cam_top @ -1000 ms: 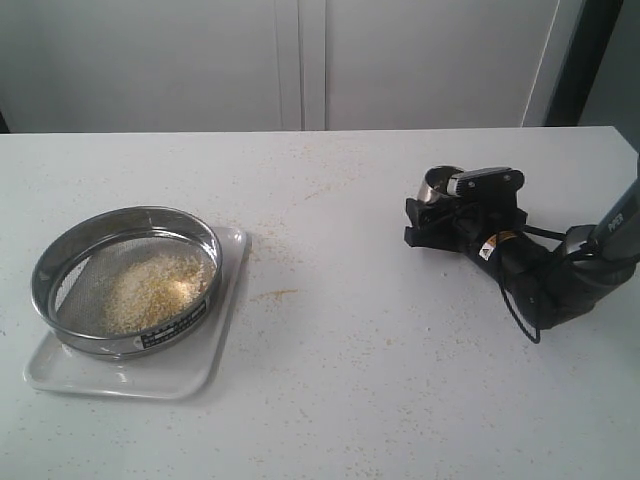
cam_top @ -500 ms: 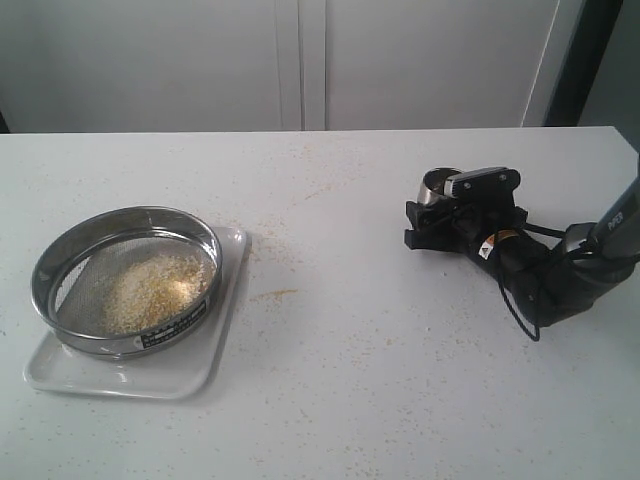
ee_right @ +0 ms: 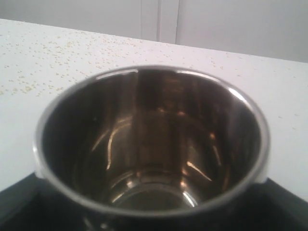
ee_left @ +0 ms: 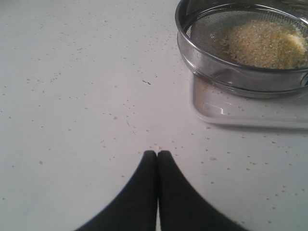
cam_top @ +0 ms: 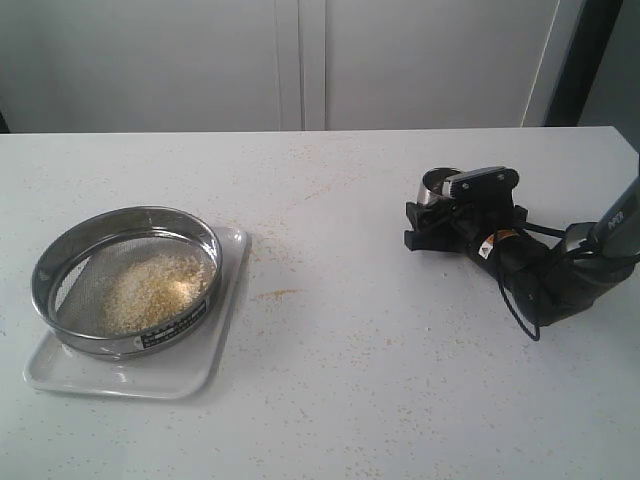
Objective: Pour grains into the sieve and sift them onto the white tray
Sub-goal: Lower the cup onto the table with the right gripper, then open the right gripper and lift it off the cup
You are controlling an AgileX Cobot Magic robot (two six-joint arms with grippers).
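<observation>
Pouring looks done: grains [cam_top: 150, 285] in sieve [cam_top: 60, 258] on white tray [cam_top: 120, 380], R gripper [cam_top: 442, 205] clamps empty cup [cam_top: 436, 183], L gripper [ee_left: 157, 155] pinched together; next we free cup & shake sieve.

Lab-like test bench — speckled white table [cam_top: 330, 380], plain white cabinet doors [cam_top: 300, 60] behind

Sieve [cam_top: 85, 338] side label [cam_top: 170, 331]: black-and-white, print too small to read.
Right arm [cam_top: 612, 225] white lettering: blurred, unreadable.
Wrist sticker [cam_top: 489, 249]: illegible.
</observation>
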